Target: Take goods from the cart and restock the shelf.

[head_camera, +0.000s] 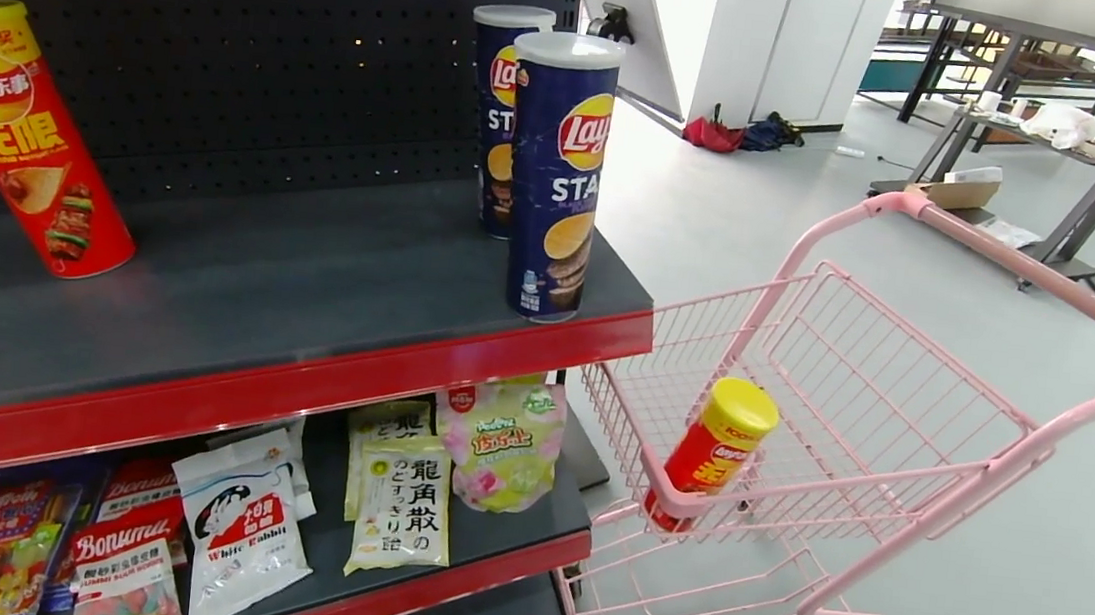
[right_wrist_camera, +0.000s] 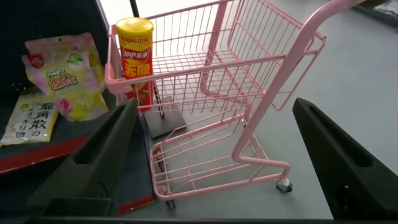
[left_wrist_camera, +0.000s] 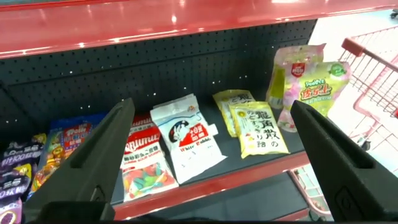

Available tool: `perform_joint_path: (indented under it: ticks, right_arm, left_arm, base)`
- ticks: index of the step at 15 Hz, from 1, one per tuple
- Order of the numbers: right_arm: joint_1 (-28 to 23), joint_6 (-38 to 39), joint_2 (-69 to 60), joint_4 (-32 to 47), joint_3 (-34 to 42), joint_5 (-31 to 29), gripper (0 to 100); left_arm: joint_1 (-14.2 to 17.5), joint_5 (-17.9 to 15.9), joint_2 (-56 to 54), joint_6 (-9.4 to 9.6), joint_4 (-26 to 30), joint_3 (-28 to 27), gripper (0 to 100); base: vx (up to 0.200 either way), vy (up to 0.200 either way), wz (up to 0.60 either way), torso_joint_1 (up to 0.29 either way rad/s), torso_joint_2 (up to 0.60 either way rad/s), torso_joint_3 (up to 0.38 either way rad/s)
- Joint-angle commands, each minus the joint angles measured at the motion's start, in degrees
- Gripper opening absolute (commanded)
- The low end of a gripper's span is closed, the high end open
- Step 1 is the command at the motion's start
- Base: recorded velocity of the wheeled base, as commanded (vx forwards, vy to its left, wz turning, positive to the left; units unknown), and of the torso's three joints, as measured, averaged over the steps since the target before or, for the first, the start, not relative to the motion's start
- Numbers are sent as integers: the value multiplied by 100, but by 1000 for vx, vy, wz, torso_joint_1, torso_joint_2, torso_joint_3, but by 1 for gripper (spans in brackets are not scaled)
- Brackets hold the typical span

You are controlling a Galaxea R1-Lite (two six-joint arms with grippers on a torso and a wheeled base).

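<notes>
1 can in the cart: a red chip can (head_camera: 713, 449) with a yellow lid leaned in the basket corner of the pink cart (head_camera: 1015, 254) nearest the shelf, propped by the wire walls.
3 cans on the top shelf (head_camera: 258, 290): 2 blue cans (head_camera: 557, 173) stood upright at the right end, one behind the other, the front one at the edge. 1 matching red can (head_camera: 26, 137) stood at the far left by the pegboard back.
Left gripper (left_wrist_camera: 211, 168): jaws spread wide and holding nothing. It faced the snack bags (left_wrist_camera: 186, 140) on the lower shelf, out of the cart's way.
Right gripper (right_wrist_camera: 211, 162): jaws also wide and bare, held in front of the cart with the red chip can ahead of it. This was probably the ready pose for a pick.
Step in hand: judged to be the approach to the last can, with nothing grasped yet.
Likely spot: beside the matching red can.
</notes>
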Motion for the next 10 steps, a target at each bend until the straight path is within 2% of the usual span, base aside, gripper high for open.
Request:
perform_joint_path:
  ticks: [1, 6, 7, 8, 9, 10]
  right_arm:
    - [1, 1, 2, -2, 0, 2, 100]
    - [27, -148, 117, 24, -18, 72, 100]
    - [62, -43, 539, -20, -510, 195, 100]
    - [89, 441, 1725, -46, -1556, 239, 100]
    - [115, 1557, 3360, -55, -3357, 336, 100]
    - [203, 1390, 4239, -108, -3823, 564, 100]
  left_arm:
    - [2, 2, -3, -2, 5, 0, 100]
    - [2, 2, -3, -2, 5, 0, 100]
    - [2, 2, -3, -2, -4, 0, 100]
    - [2, 2, -3, -2, 5, 0, 100]
    - [2, 2, -3, -2, 5, 0, 100]
    - [2, 2, 6, -2, 5, 0, 100]
  base:
    - [0, 0, 0, -41, 90, 71]
    - [0, 0, 0, -3, 12, 8]
    - [0, 0, 0, 0, 0, 0]
    - [0, 0, 0, 0, 0, 0]
    - [0, 0, 0, 0, 0, 0]
    - [0, 0, 0, 0, 0, 0]
